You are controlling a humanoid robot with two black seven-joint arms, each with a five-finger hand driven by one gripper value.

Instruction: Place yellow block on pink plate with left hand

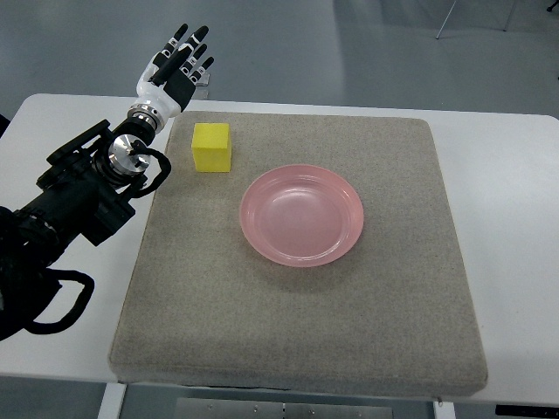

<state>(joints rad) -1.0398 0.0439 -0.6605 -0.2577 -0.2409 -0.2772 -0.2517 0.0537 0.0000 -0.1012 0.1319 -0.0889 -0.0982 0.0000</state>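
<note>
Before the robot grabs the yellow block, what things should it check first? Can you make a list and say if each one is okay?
1. Small yellow cube block in plain sight on the grey felt mat: ok.
2. Nothing on top of or touching the block: ok.
3. Round pink plastic plate empty, ready for the block: ok.
4. Black-and-white left hand open and holding nothing: ok.
5. Left hand lined up over the block: not ok; it is up beyond the mat's far left corner, apart from the block.
6. Right arm out of the way: cannot tell, it is not in view.
</note>
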